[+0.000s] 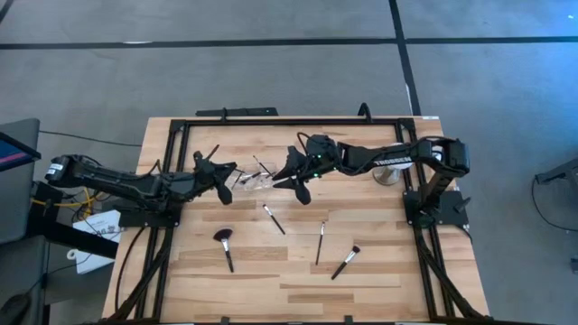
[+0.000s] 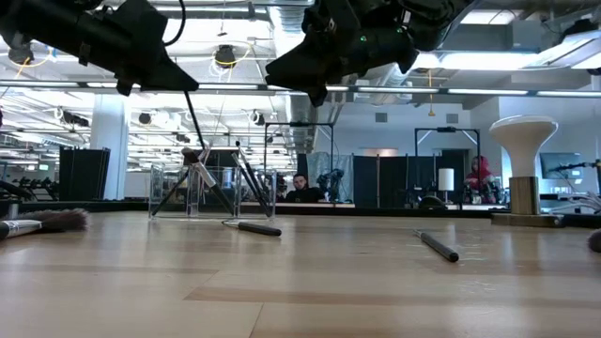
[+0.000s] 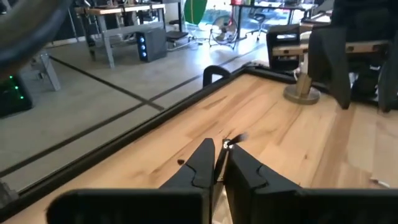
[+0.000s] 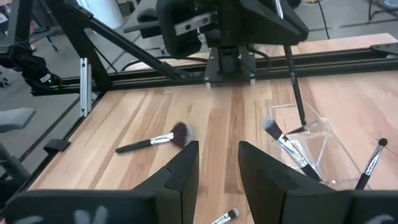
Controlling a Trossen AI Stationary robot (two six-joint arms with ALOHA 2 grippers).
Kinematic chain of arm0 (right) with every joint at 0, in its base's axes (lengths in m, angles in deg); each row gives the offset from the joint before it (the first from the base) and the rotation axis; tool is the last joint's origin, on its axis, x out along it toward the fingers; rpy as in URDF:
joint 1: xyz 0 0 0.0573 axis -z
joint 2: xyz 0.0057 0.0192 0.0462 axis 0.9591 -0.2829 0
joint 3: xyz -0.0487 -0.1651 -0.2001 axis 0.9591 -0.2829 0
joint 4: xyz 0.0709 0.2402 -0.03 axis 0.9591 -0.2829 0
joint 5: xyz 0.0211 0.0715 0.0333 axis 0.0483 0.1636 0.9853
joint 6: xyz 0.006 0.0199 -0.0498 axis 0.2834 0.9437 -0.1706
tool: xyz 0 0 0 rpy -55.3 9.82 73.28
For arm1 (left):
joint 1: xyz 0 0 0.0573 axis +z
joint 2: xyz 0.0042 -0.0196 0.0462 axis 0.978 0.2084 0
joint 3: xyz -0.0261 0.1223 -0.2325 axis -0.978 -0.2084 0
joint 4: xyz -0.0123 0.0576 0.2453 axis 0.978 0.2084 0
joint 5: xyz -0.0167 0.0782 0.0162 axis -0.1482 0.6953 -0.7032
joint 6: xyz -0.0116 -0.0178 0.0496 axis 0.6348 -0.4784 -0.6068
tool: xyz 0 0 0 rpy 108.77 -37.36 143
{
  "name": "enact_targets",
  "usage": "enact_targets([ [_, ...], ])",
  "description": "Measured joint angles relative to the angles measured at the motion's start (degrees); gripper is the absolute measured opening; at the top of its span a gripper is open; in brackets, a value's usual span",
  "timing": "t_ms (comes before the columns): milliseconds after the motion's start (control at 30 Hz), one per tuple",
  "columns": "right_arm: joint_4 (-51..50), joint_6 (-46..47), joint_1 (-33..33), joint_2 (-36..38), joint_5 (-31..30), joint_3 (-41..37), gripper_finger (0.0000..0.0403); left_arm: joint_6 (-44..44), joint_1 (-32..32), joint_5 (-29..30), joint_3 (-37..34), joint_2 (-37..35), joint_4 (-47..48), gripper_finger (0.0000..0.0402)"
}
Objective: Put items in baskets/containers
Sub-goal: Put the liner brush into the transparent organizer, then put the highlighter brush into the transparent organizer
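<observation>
My left gripper (image 1: 230,171) is shut on a slim dark brush (image 2: 192,122) over the clear container (image 1: 256,181). The container stands on the table's far middle and holds several brushes that lean on its walls (image 4: 286,146). My right gripper (image 1: 293,183) hovers open just right of the container, above the table, holding nothing. More brushes lie flat on the wood nearer the front: a fluffy-headed one (image 1: 224,244) and three slim ones (image 1: 274,219), (image 1: 321,239), (image 1: 346,262). My left gripper pinches the brush's handle (image 4: 290,56) between its two shut fingers, coming slanting down from the table's left, across the handle. The brush hangs nearly upright below the fingers, lifted, with its lower end (image 4: 303,121) down inside the container's walls.
A white mushroom-shaped top on a stand (image 1: 388,173) sits on the table right of the container, behind the right arm. A black frame (image 1: 271,122) runs around the table's edges. The fluffy brush (image 4: 155,140) lies in front of the open right fingers.
</observation>
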Motion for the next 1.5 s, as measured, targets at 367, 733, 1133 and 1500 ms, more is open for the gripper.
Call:
enact_targets([
  [367, 0.0, 0.0, 0.0, 0.0, 0.0, 0.0, 0.0103, 8.0, 2.6, -1.6, 0.0, 0.0, 11.2, 0.0019],
  [733, 0.0, 0.0, 0.0, 0.0, 0.0, 0.0, 0.0103, 9.5, 7.0, -10.2, 0.0, 5.1, 11.8, 0.0032],
  [1133, 0.0, 0.0, 0.0, 0.0, 0.1, 0.0, 0.0103, 10.3, 8.6, -14.2, 1.7, 11.3, 11.0, 0.0124],
  [1500, 0.0, 0.0, 0.0, 0.0, 0.1, 0.0, 0.0103, 14.5, -1.2, -24.6, 5.0, 11.3, 11.3, 0.0132],
])
